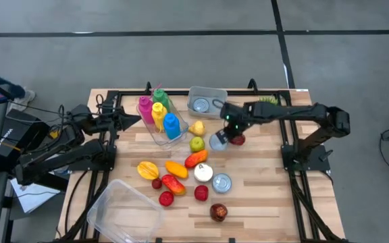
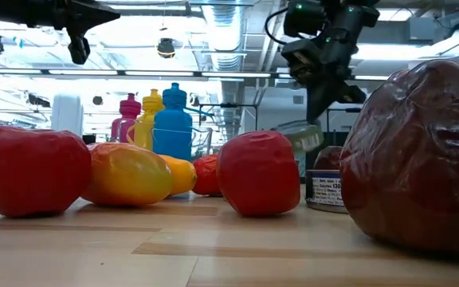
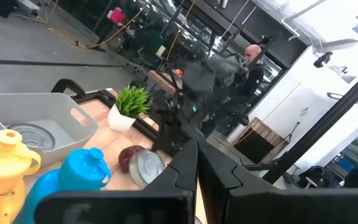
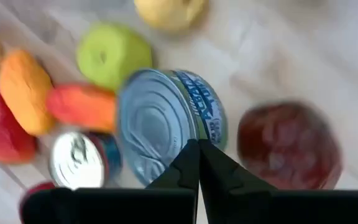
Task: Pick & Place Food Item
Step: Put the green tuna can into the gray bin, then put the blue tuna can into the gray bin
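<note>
1. Your left end effector [image 1: 135, 120] waits, fingers pressed together, holding nothing, beside the bottles [image 1: 158, 113].
2. Your right end effector [image 1: 219, 140] pinches the tuna can [image 4: 166, 121] by its rim, tilted off the bench [image 1: 262, 196]: the carry step.
3. Next, I judge, swing it up-bench to the grey bin [image 1: 206, 100] without slipping.

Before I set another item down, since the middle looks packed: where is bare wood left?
Free: the strip of table between the silver can and the right arm's base, and the front right corner past the dark red fruit. Crowded: the centre, from the bottle tray to the clear container.
</note>
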{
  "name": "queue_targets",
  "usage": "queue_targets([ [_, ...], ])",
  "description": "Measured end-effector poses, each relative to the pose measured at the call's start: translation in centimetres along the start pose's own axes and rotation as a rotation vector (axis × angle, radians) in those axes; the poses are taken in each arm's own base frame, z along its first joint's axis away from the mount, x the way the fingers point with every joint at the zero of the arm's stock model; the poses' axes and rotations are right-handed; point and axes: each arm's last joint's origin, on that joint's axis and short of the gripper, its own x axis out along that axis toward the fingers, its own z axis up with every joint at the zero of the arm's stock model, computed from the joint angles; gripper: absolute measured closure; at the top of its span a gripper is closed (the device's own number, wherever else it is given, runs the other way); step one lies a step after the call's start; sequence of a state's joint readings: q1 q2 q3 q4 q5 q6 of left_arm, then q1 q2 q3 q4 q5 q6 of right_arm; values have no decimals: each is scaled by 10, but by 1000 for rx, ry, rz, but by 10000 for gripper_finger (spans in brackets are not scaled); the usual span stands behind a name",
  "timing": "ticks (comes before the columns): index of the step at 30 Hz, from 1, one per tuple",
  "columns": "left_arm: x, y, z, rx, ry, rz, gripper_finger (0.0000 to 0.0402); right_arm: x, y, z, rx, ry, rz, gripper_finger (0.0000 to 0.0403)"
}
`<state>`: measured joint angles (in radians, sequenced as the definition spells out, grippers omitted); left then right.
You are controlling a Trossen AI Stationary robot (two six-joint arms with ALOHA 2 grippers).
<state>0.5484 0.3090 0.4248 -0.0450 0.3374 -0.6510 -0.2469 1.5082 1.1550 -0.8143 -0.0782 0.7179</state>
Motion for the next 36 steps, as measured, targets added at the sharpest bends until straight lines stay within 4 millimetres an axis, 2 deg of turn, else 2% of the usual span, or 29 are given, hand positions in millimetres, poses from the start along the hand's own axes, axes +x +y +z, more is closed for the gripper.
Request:
queue_targets([
  [5, 0, 0, 0, 0, 1, 0, 402, -17, -17, 31, 10, -82, 9, 403],
  [12, 0, 4, -6, -3, 58, 42, 402, -54, -48, 77, 64, -239, 33, 403],
  [14, -1, 5, -7, -8, 70, 51, 402, -59, -57, 91, 85, -276, 29, 403],
  [17, -1, 5, -7, -8, 73, 54, 402, -57, -73, 111, 109, -284, 14, 403],
  [21, -1, 5, -7, 11, 73, 53, 402, -36, -82, 138, 105, -268, 28, 403],
  [23, -1, 5, -7, 12, 73, 52, 401, -23, -83, 149, 106, -248, 20, 403],
  [25, -1, 5, -7, 12, 73, 53, 402, -17, -82, 154, 102, -229, 6, 403],
  [34, -1, 5, -7, 17, 72, 54, 402, -43, -50, 153, -53, -273, -97, 403],
  [36, 0, 6, -7, 23, 70, 56, 402, -47, -47, 149, -63, -230, -114, 400],
])
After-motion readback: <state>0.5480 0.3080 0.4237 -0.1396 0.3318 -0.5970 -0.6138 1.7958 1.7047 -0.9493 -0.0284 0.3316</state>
